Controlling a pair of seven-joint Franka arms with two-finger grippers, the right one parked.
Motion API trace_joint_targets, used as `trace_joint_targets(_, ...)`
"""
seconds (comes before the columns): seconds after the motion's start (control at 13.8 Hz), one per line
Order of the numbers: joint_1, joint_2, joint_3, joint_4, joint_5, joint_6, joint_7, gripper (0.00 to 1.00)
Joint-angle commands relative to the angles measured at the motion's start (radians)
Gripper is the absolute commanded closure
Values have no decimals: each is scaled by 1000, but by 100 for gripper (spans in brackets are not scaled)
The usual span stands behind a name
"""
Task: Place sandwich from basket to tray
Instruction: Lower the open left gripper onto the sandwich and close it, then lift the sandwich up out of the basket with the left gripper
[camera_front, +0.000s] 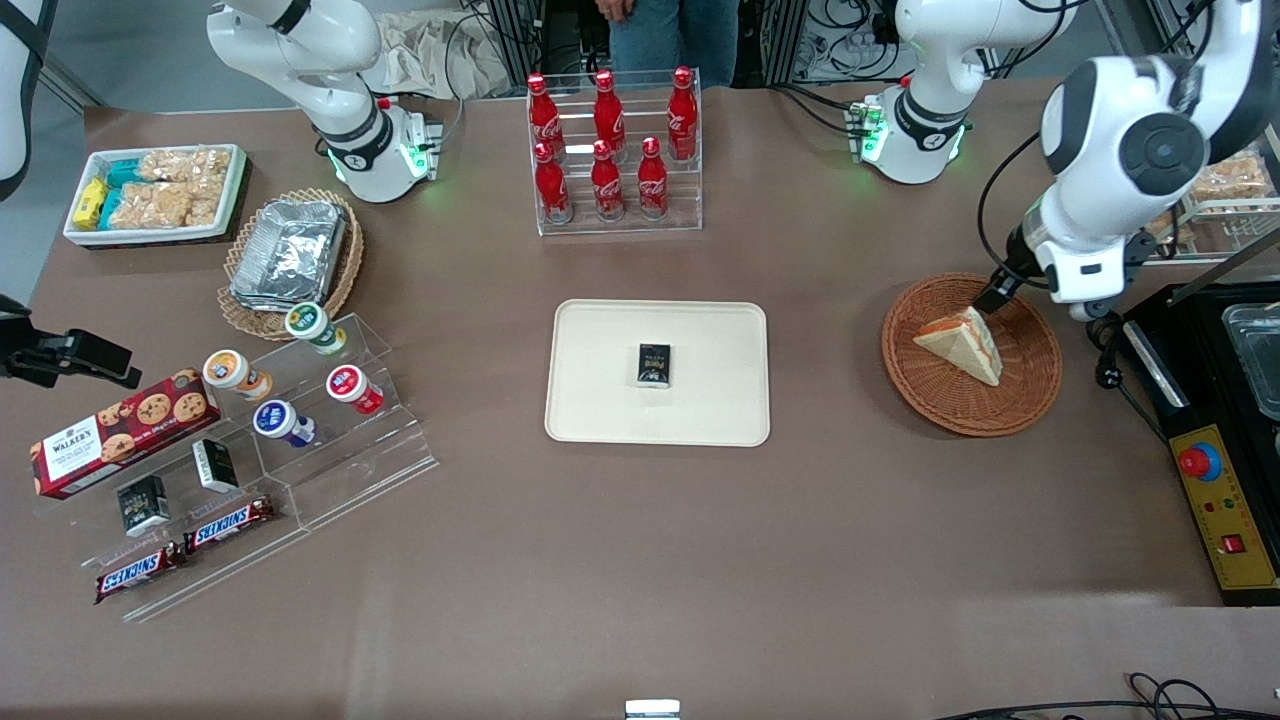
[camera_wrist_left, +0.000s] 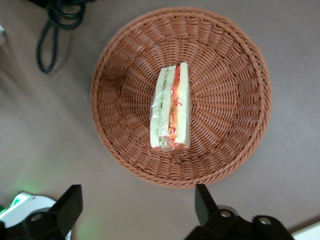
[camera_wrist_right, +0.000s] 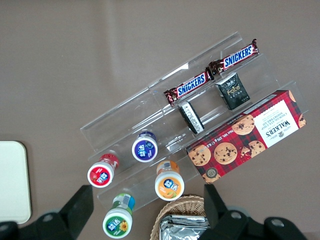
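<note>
The wrapped sandwich (camera_front: 962, 343) lies in the round reddish-brown wicker basket (camera_front: 1020, 400) toward the working arm's end of the table. The left gripper (camera_wrist_left: 136, 202) hangs above the basket's rim, jaws spread wide and holding nothing. The cream tray (camera_front: 600, 400) sits mid-table, a small black box (camera_front: 655, 364) on it.

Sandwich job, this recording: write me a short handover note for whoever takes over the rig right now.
Gripper: jaws open and empty, poised above the basket, not touching anything.
Sandwich: lying in the basket, wrapped, filling edge facing up in the wrist view.
Tray: mid-table, with a small dark box already on it.
Done: approach only.
Left: descend, close on the sandwich, lift, carry it to the tray, probably onto a bare part beside the box, and release.
</note>
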Motion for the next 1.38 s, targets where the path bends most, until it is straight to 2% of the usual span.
trace_joint_targets(0.0, 1, -7, 17, -137, 13, 176, -17, 0)
trace_joint_targets(0.44, 1, 163, 69, -160, 13, 394, -19, 0)
trace_joint_targets(0.95, 1, 272, 88, -162, 3, 523, -20, 0)
trace_joint_targets(1.02, 1, 281, 88, -159, 1, 531, -20, 13)
trace_joint_targets(1.09, 1, 289, 88, -154, 0, 533, -19, 59)
trace_joint_targets(1.16, 1, 283, 88, -153, 0, 533, -16, 100)
trace_joint_targets(1.31, 0, 257, 86, -146, 1, 525, -2, 100)
